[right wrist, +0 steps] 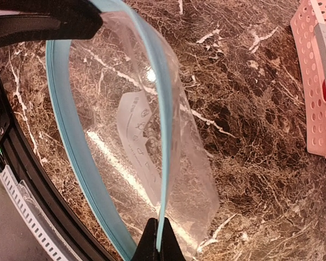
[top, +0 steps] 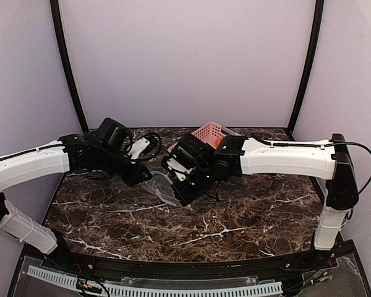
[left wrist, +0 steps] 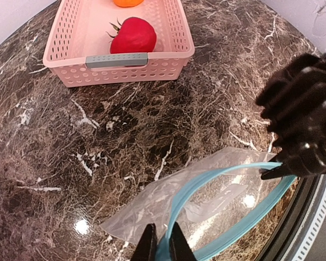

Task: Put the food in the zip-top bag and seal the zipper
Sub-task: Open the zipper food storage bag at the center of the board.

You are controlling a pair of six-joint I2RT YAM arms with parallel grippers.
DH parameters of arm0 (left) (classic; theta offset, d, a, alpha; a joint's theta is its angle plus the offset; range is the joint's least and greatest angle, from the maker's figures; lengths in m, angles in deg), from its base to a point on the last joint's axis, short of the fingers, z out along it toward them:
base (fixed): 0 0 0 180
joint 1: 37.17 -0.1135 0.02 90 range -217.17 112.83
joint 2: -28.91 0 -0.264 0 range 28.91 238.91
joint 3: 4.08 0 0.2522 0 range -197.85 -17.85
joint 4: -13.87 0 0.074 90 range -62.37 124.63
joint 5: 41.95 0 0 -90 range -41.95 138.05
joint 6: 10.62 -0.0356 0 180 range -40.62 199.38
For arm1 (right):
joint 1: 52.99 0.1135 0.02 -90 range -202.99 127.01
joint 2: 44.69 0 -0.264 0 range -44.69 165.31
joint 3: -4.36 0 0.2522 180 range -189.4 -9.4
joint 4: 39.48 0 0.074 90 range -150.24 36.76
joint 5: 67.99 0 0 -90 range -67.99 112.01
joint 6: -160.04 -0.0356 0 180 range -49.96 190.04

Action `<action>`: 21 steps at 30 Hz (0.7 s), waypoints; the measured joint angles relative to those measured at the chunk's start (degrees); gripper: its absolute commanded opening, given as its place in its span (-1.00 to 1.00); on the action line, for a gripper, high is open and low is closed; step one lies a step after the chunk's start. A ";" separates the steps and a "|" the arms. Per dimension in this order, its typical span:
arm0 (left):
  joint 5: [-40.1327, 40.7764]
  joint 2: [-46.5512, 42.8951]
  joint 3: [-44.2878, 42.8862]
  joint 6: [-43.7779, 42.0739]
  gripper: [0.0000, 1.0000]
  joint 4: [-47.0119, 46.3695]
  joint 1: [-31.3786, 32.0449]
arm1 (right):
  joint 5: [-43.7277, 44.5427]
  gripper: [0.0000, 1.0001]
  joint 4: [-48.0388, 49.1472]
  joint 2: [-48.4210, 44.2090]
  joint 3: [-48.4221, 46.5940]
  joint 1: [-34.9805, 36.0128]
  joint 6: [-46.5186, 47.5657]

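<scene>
1. Dark brown marble-patterned desk point(top: 253, 216): carries everything below.
2. Pink slotted plastic basket point(left wrist: 168, 68) with a grey handle: at the far middle of the desk, well apart from the bag.
3. Clear plastic zip-top bag point(left wrist: 152, 201): held up between the two claws near the desk's middle, its mouth spread into a wide loop and its closed end trailing towards the desk.
4. Teal-blue zipper strip point(right wrist: 62, 103): runs round the bag's open mouth, its two sides apart.
5. Left claw point(left wrist: 162, 239): jaws narrow, clamped on one side of the teal-blue zipper strip.
6. Right claw point(right wrist: 157, 239): jaws pinched tight on the opposite side of the strip.
7. Red rounded toy food point(left wrist: 133, 35): lying in the basket, against its near wall.
8. Orange rounded toy food point(left wrist: 127, 2): in the basket, beyond the red one.
9. Small white label point(right wrist: 138, 136): on the bag's wall.
</scene>
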State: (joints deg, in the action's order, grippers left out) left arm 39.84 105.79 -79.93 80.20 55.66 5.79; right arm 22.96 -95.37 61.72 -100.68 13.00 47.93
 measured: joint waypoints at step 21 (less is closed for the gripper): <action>4.76 -1.64 6.23 9.68 -0.99 0.92 -0.46 | 2.75 0.65 -0.70 -3.98 -2.99 -4.04 -3.82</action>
State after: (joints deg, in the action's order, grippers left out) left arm 44.60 104.15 -73.70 89.89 56.58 5.33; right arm 25.72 -96.07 57.74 -103.68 8.96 44.11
